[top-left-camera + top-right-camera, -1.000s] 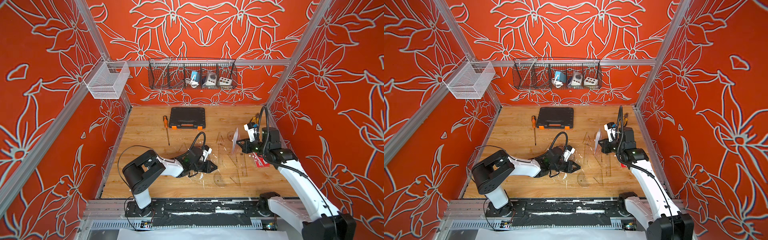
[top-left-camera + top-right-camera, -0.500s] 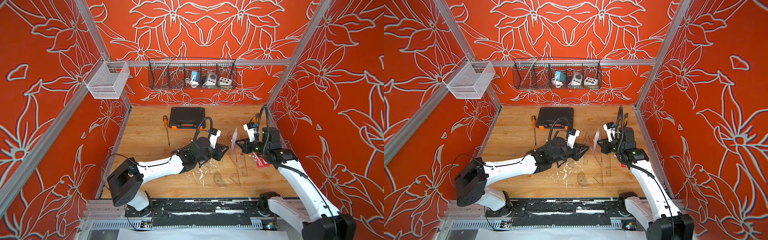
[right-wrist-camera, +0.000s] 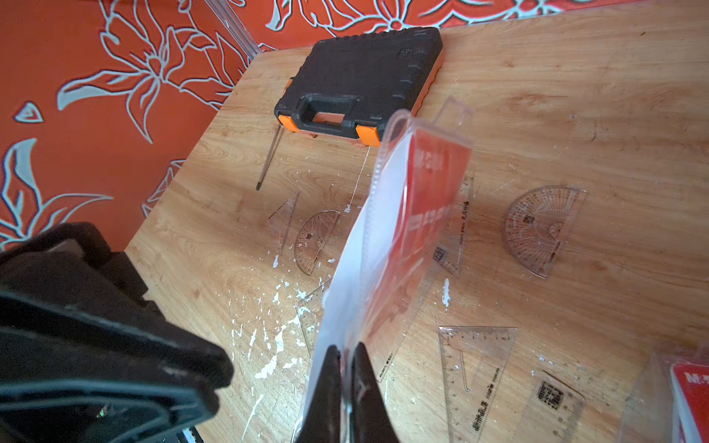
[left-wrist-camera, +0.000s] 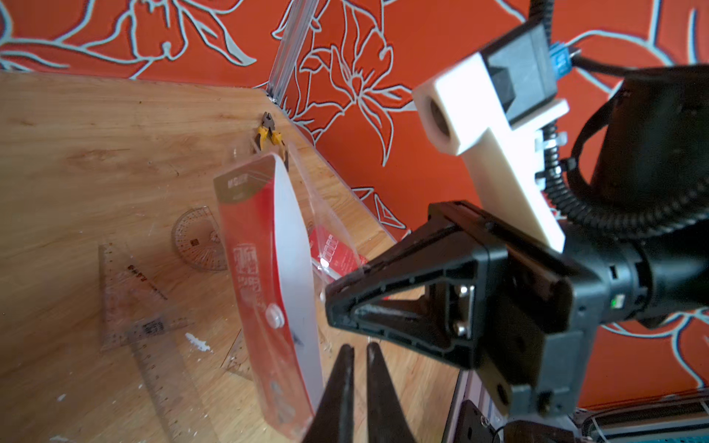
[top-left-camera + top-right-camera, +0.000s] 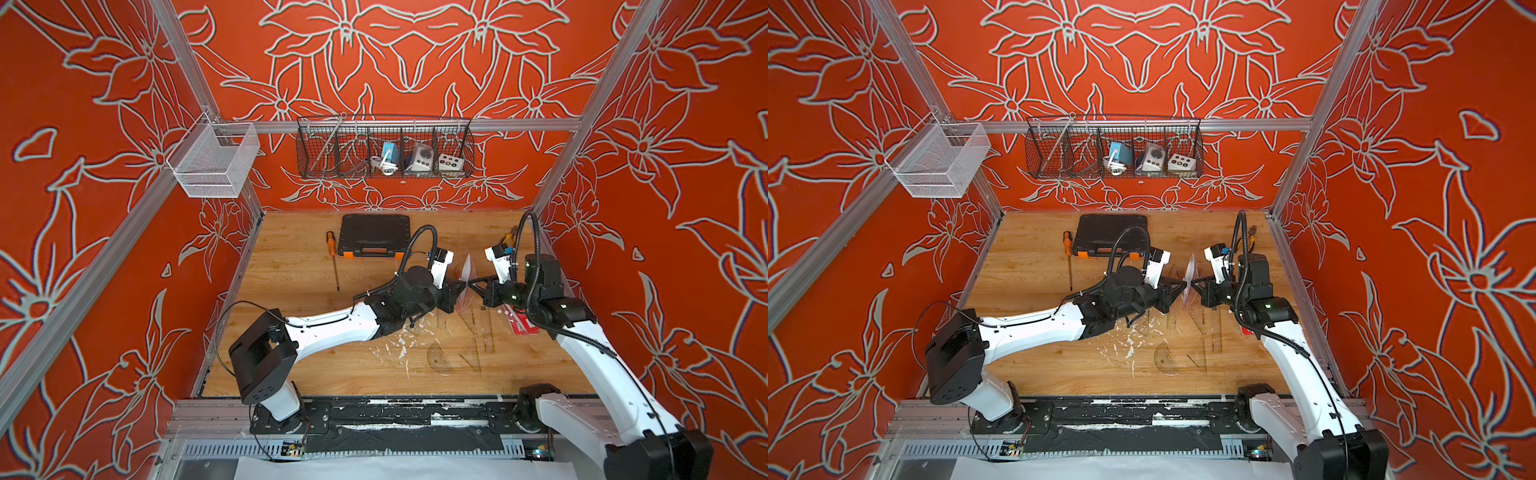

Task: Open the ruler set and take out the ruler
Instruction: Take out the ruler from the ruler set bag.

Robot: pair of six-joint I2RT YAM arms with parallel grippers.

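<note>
The left arm (image 5: 332, 328) and right arm (image 5: 598, 374) share one build: glossy white link shells between blocky black joint housings. The right gripper (image 4: 328, 305) has black fingers shaped as open triangular frames, fixed with silver screws (image 4: 462, 291). Behind that gripper run a ribbed black cable (image 4: 554, 180) and a small green light (image 4: 615, 303); above it sits a white camera mount (image 4: 479, 126). The left gripper (image 4: 356, 383) has slim, tapering black fingers.

The ruler set (image 5: 466, 272) stands on edge over the tabletop (image 5: 291, 299), between the left gripper (image 5: 461, 289) and right gripper (image 5: 471, 285). Behind, to the left, lies a tool case (image 5: 374, 235), with a screwdriver (image 5: 332, 259) left of that. Pliers (image 5: 508, 240) lie in the back-right corner, and a protractor (image 5: 442, 359) lies in front.
</note>
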